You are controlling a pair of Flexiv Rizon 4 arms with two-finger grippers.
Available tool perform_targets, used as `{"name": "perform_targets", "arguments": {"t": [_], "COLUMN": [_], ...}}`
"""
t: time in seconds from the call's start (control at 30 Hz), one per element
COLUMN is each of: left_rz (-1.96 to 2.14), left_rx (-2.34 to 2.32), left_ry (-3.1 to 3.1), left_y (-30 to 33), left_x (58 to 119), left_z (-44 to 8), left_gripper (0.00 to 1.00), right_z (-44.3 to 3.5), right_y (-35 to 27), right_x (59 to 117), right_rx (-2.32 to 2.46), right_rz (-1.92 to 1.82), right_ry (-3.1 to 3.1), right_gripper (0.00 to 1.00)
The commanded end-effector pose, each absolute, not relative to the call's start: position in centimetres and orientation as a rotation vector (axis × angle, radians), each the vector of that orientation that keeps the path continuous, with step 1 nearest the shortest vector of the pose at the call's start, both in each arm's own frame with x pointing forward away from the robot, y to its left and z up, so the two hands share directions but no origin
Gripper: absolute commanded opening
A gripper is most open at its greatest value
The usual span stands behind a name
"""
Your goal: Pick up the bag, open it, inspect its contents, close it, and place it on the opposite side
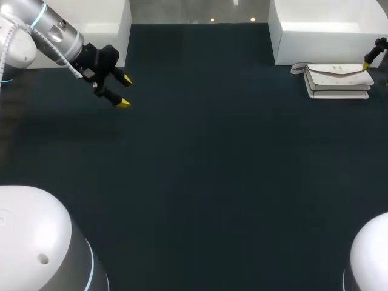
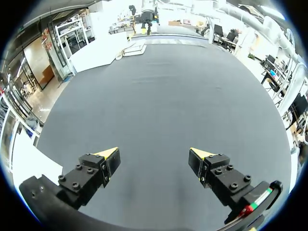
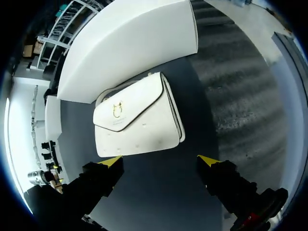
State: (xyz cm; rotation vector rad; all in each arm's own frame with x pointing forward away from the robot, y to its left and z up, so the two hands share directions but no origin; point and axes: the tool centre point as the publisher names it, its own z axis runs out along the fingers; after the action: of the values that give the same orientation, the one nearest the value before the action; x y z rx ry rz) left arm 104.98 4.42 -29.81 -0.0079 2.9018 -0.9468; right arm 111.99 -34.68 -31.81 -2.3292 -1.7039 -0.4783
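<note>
A white handbag [image 1: 337, 80] with a flap lies flat on the dark table at the far right, in front of a white box. In the right wrist view the handbag [image 3: 137, 117] lies just ahead of my right gripper [image 3: 160, 160], whose fingers stand open and apart from it with nothing between them. In the head view only one yellow tip of the right gripper [image 1: 366, 65] shows, at the bag's right end. My left gripper [image 1: 123, 91] hovers open at the far left of the table. The left wrist view shows the left gripper [image 2: 154, 152] open over bare tabletop, with the handbag [image 2: 134, 48] far off across the table.
A white box [image 1: 327, 33] stands at the back right, right behind the bag. Another white box [image 1: 100, 27] stands at the back left, behind my left arm. The dark table [image 1: 206, 170] stretches between them.
</note>
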Motion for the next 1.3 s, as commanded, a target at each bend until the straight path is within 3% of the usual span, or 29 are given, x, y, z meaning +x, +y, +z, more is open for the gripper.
{"name": "perform_targets", "arguments": {"t": [0.03,0.37,0.5,0.63,0.67,0.73,1.03,1.3], "left_rz": [-0.950,-0.950,-0.950,-0.950,-0.950,-0.950,-0.950,-0.950], "left_rx": [-0.006,-0.006,-0.006,-0.006,-0.006,-0.006,-0.006,-0.006], "left_ry": [2.900,2.900,2.900,2.900,2.900,2.900,2.900,2.900], "left_y": [4.5,4.5,4.5,4.5,4.5,4.5,4.5,4.5], "left_x": [105.1,105.1,105.1,105.1,105.1,105.1,105.1,105.1], "left_z": [-29.9,-29.9,-29.9,-29.9,-29.9,-29.9,-29.9,-29.9], "left_gripper": [1.00,1.00,1.00,1.00,1.00,1.00,1.00,1.00], "right_z": [-33.1,-34.6,-35.2,-35.8,-35.9,-36.1,-37.1,-37.6], "right_y": [-36.1,-36.8,-36.7,-36.6,-36.6,-36.6,-36.3,-36.0], "right_x": [113.5,115.8,116.6,117.1,117.2,117.3,118.0,118.7], "right_rx": [-2.220,-2.183,-2.173,-2.159,-2.153,-2.150,-2.116,-2.094], "right_rz": [-0.483,-0.558,-0.581,-0.595,-0.606,-0.615,-0.651,-0.680], "right_ry": [-1.651,-1.619,-1.612,-1.607,-1.601,-1.595,-1.569,-1.545], "right_gripper": [1.00,0.99,0.90,0.72,0.61,0.52,0.48,0.39]}}
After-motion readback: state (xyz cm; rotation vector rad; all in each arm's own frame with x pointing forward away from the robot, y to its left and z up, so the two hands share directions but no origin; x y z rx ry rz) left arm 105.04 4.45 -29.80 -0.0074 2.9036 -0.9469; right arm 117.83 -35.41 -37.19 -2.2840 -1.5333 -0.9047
